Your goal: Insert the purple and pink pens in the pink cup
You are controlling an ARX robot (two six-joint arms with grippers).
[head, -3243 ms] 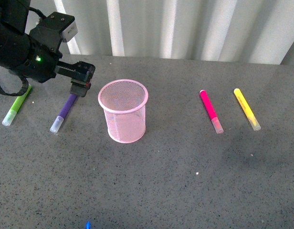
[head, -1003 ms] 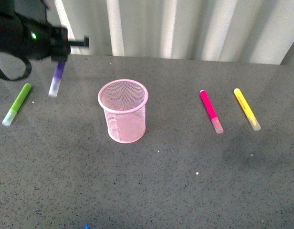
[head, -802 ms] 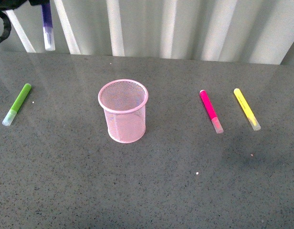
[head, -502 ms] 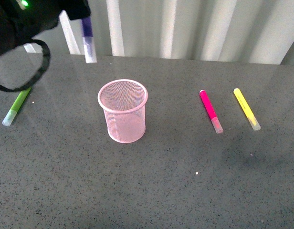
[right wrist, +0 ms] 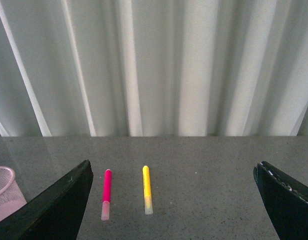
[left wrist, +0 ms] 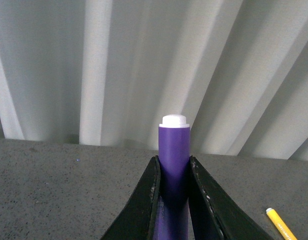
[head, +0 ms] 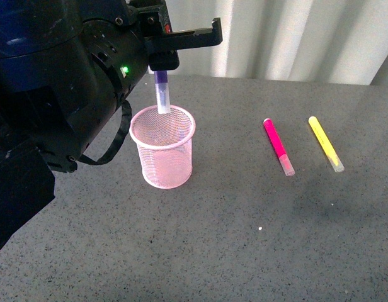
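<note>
Front view: left gripper (head: 161, 65), purple pen (head: 161, 91), pink cup (head: 165, 160).
Jaws clamped on the upright purple pen, clear cap tip at the cup's mouth; pink pen (head: 277, 146) lies apart, beside yellow marker (head: 325, 143). Right wrist view alone shows right gripper (right wrist: 173, 170): spread wide, empty.

Desk (head: 257, 251): dark grey, speckled, matte surface. Curtain (head: 295, 38): white, vertical pleats, hanging behind the desk's far edge. Lighting even, soft shadows.
</note>
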